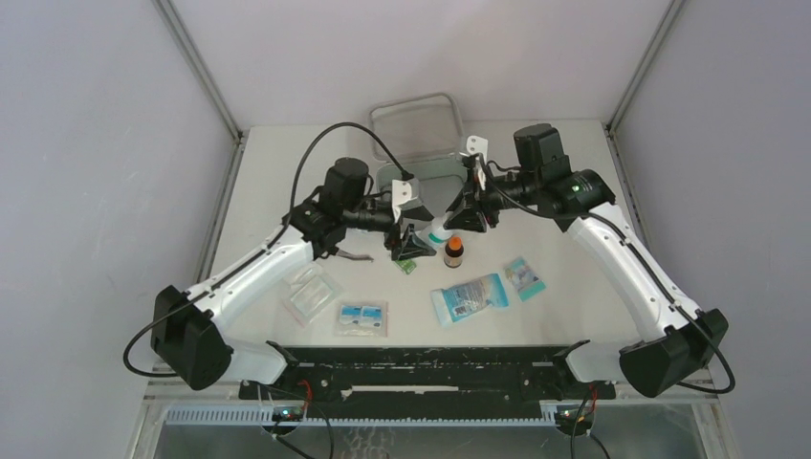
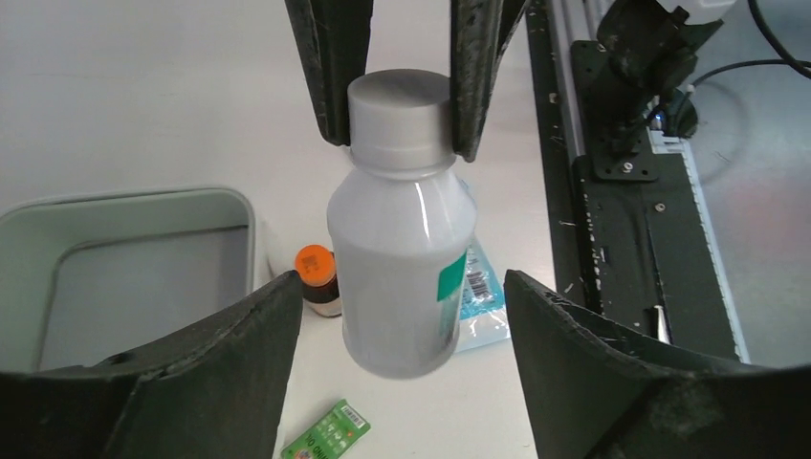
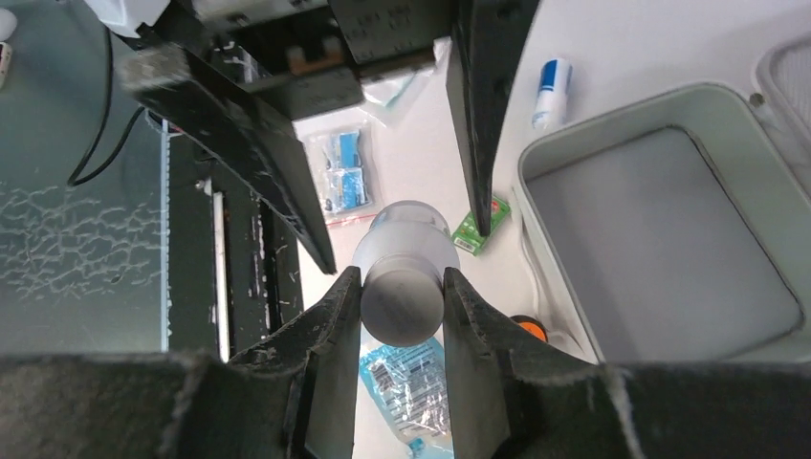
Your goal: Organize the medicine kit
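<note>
Bottle [image 2: 402, 277], white and cloudy, hangs by its pale cap, clenched between the fingers of my right claw [image 3: 400, 287]. My left claw [image 2: 402, 296] is released, its fingers spread wide on either side of the bottle's body and clear of it. A teal label shows on the bottle's side, but I cannot read any print on it. On the surface [image 1: 287, 172] below lie a green packet [image 2: 327, 432] with a barcode, an orange-capped brown vial [image 2: 316, 279] and a blue sachet [image 2: 483, 298], their lettering too small to read. The medicine kit [image 1: 417, 122] lies open at the far middle, lid swung back on its far side.
</note>
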Robot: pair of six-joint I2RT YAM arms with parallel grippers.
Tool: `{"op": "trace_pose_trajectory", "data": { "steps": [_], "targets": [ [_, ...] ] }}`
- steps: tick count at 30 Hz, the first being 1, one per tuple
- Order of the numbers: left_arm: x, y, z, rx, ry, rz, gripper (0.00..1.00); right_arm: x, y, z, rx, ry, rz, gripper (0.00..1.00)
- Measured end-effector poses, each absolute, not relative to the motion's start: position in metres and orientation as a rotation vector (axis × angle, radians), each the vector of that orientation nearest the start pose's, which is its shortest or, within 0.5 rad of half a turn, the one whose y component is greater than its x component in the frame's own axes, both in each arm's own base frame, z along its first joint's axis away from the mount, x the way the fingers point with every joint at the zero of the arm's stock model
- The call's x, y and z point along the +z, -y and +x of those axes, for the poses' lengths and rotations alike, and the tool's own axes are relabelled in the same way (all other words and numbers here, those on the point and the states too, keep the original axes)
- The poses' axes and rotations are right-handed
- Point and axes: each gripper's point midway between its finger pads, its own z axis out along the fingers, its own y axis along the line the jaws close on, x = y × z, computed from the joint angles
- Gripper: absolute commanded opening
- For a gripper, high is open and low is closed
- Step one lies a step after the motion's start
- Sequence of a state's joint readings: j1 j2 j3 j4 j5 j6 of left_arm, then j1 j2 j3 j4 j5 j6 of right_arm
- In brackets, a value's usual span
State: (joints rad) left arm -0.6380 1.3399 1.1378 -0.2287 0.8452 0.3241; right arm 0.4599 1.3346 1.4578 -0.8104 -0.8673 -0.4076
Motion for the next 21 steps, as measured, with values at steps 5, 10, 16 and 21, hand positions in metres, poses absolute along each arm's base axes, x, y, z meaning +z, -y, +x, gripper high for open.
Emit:
{"op": "trace_pose_trajectory", "data": {
  "steps": [5, 10, 16, 21],
  "targets": [
    [0.25, 0.333, 0.221, -1.116, -1.468, 1.399, 0.69, 0.307, -0.255, 0.226, 1.035, -1.67, -1.308, 0.0],
    [0.245, 0.339, 0.217, -1.167, -1.497, 1.392, 0.71, 0.299, -0.256, 0.225, 1.053, -1.678, -1.311, 0.0],
    [0.244, 0.34, 0.218, -1.184, -1.514, 1.377, 0.55, 0.299, -0.256, 0.225, 1.052, -1.677, -1.312, 0.0],
    [0.244, 0.34, 0.218, -1.193, -1.531, 1.363, 0.38, 0.297, -0.257, 0.226, 1.058, -1.679, -1.313, 0.12]
  ]
}}
